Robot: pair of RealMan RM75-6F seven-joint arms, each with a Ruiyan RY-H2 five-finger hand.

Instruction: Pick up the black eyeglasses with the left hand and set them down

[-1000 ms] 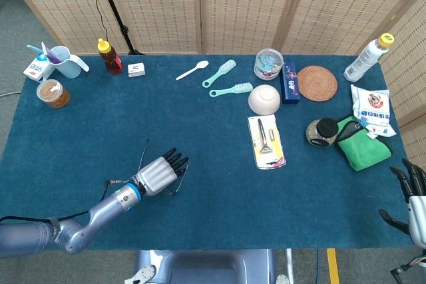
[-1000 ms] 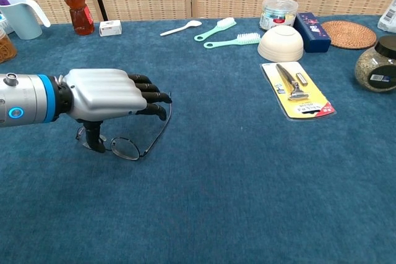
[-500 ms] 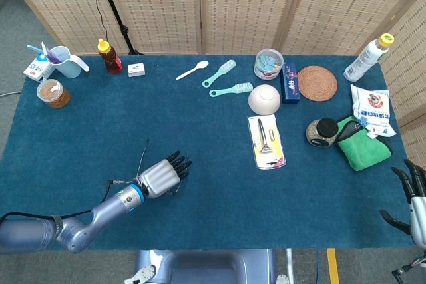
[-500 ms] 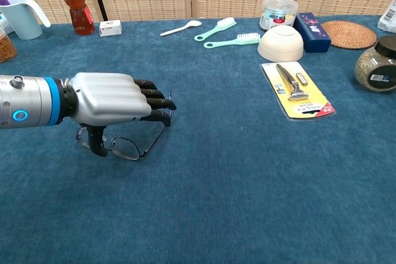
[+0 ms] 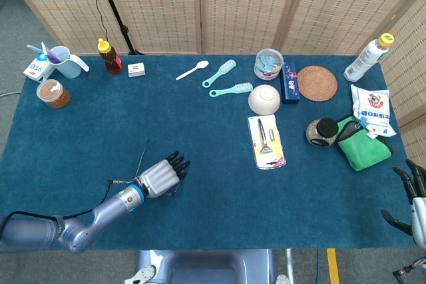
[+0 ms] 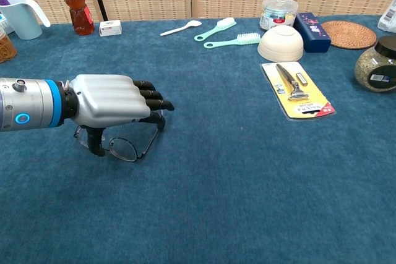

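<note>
The black eyeglasses (image 6: pixel 125 150) lie on the blue cloth at the near left, one thin temple arm (image 5: pixel 143 153) sticking out behind my left hand in the head view. My left hand (image 6: pixel 114 98) hovers palm down right over them, fingers stretched forward and slightly bent above the frame, thumb pointing down beside a lens. It appears in the head view as my left hand (image 5: pixel 162 174). I see no closed grip on the frame. My right hand (image 5: pixel 414 197) stays at the table's near right corner, fingers apart, holding nothing.
A razor pack (image 6: pixel 298 91), a white bowl (image 6: pixel 280 42), two mint brushes (image 6: pixel 230 41) and a white spoon (image 6: pixel 180 28) lie mid-table. A honey bottle (image 6: pixel 75 5) and a jug (image 6: pixel 23 15) stand at the far left. A jar (image 6: pixel 377 65) sits right.
My left hand has sunk lower over the glasses and drawn slightly back toward me, its fingers bending down a little. The glasses have barely shifted. The right hand is still.
</note>
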